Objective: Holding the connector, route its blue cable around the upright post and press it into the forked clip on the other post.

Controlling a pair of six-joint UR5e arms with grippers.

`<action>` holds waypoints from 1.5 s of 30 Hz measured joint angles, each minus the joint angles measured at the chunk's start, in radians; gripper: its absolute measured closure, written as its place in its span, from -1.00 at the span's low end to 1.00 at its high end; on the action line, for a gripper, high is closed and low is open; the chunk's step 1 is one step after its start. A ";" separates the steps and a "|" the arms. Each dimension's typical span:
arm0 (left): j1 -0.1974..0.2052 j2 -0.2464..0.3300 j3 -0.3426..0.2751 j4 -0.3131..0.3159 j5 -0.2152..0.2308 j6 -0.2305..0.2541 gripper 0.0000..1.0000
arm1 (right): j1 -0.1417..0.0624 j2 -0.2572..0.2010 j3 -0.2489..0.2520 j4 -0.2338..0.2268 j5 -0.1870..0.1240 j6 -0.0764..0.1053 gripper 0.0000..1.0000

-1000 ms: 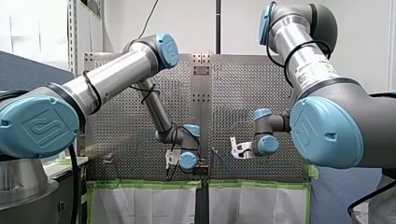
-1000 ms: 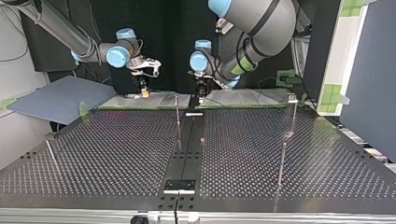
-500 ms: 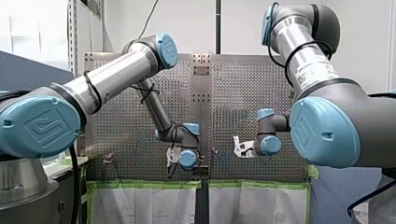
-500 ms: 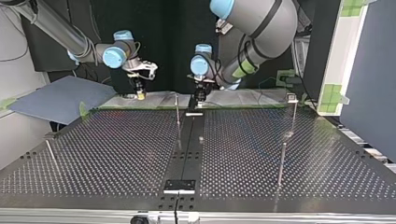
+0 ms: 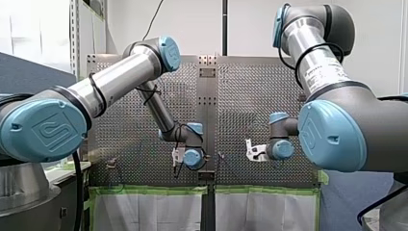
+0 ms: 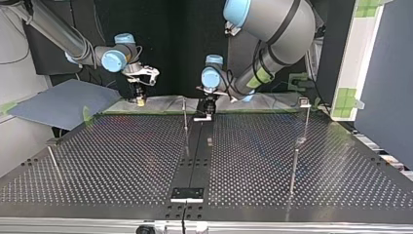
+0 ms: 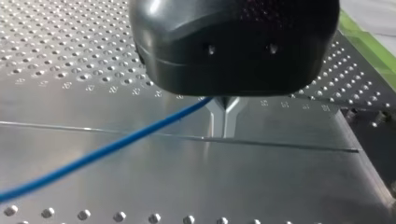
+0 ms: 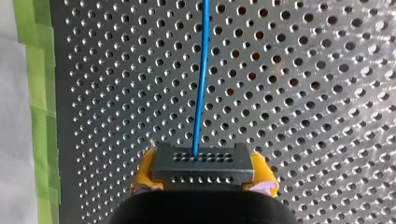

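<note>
Both grippers sit at the far edge of the perforated table (image 6: 122, 161) in the top view, by the green tape (image 8: 39, 93), with loads of open plate nearer the camera. My right gripper (image 8: 201, 176) has its yellow pads (image 8: 142, 175) clamped on the dark connector (image 8: 201, 163), and the blue cable (image 8: 201, 84) runs straight ahead from it. My left gripper (image 7: 226, 119) is pinched on that cable near a thin upright post (image 6: 185, 117).

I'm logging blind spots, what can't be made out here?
Right wrist view: blue cable runs from connector off the edge.
Left wrist view: left pincer's housing hides where cable enters.
Top view: cable too thin to trace; post top too small to show a fork.
</note>
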 joint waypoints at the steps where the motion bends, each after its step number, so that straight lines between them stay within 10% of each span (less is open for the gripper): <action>1: 0.002 0.000 0.001 -0.003 0.002 0.000 0.96 | -0.002 0.000 0.000 0.000 0.000 0.000 1.00; 11: 0.005 0.001 0.002 -0.029 0.052 0.002 0.74 | -0.006 0.000 0.000 0.003 -0.003 0.000 1.00; 14: 0.005 0.001 0.002 -0.045 0.077 0.009 0.32 | -0.006 -0.001 0.001 0.004 -0.005 -0.001 1.00; 19: 0.006 0.001 0.002 -0.082 0.104 0.012 -1.00 | -0.004 -0.001 0.001 0.004 -0.009 -0.001 1.00; 45: -0.035 0.031 -0.012 -0.219 0.234 0.040 -1.00 | -0.001 -0.001 0.000 0.013 -0.017 -0.001 1.00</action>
